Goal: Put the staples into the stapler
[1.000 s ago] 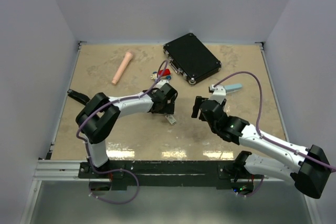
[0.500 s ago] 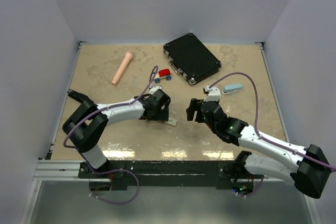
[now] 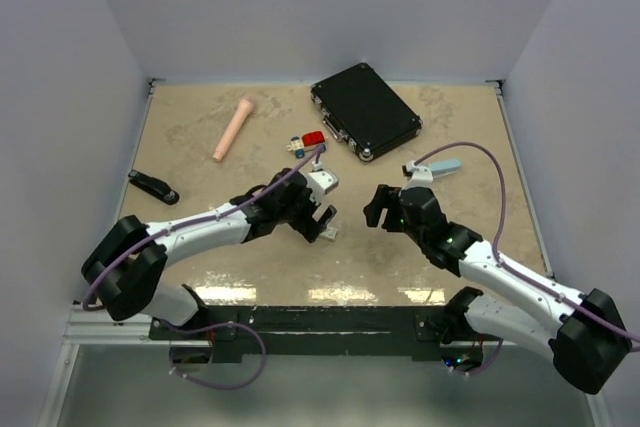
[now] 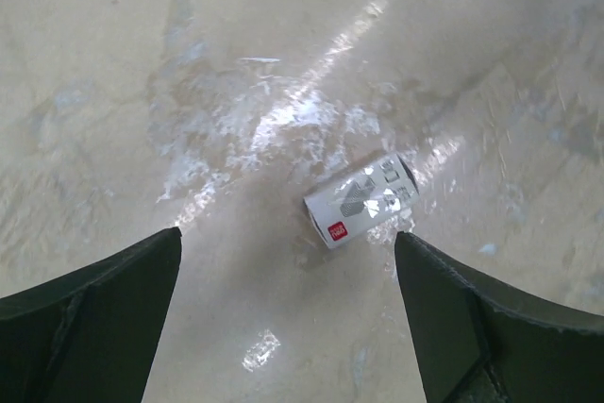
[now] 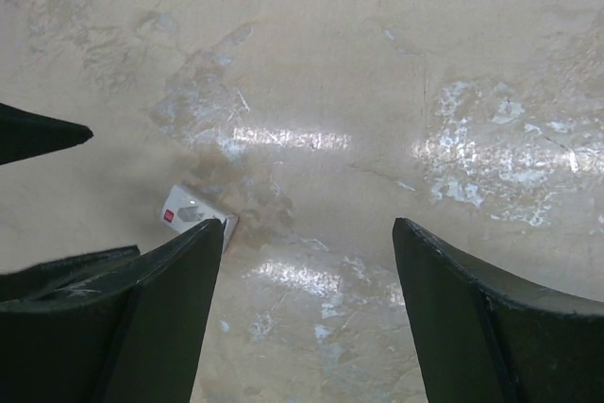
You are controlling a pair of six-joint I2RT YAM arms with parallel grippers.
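The small white box (image 4: 361, 200) lies flat on the table (image 3: 200, 157) under the left gripper (image 4: 288, 261), whose jaws stand wide and empty. The staples themselves I cannot make out. The right gripper (image 5: 310, 233), also open and empty, is near. The stapler (image 3: 153, 186) lies well apart on the left, and the black case (image 3: 365, 110) and the toy car (image 3: 310, 141) lie behind.

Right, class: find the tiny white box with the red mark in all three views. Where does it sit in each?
Top external: the white box lies just right of centre, by the left claw.
Left wrist: right of centre, on the table between the open claw's fingers.
Right wrist: lower left, at the right claw finger edge.
Shared landmark: the mottled beige table beneath it.
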